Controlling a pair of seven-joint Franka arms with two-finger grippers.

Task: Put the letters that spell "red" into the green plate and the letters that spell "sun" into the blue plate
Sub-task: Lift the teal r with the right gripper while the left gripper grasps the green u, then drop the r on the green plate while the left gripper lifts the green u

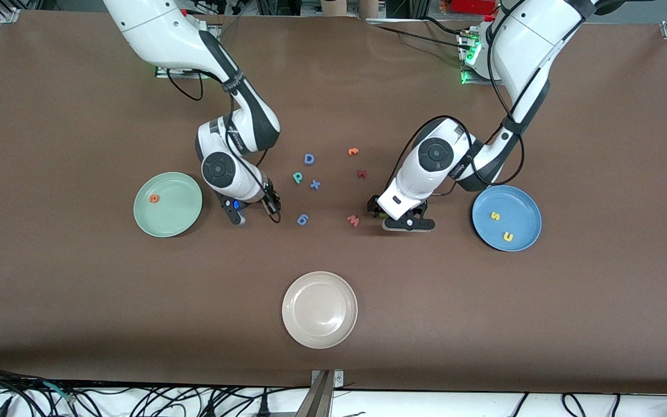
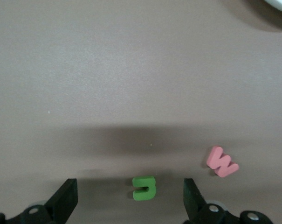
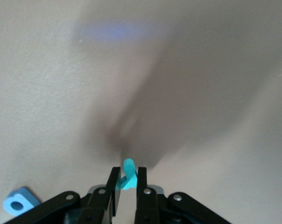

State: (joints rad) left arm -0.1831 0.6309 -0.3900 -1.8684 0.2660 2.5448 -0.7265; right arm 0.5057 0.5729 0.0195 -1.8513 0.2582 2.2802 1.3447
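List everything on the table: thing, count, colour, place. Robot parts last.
green plate: one, mint, toward the right arm's end.
orange e: one, in the green plate.
blue plate: one, toward the left arm's end.
yellow letters: two, s and u, in the blue plate.
off-white plate: one, nearest the front camera.
blue pieces: three, D, x, 6, mid-table.
teal p-shape: one, beside the x.
orange letter: one, mid-table.
dark red letter: one, mid-table.
pink w: one, beside the green n.
green n: one, below the left claw's fingers.
left claw: open above the green n.
right claw: shut on a teal letter.
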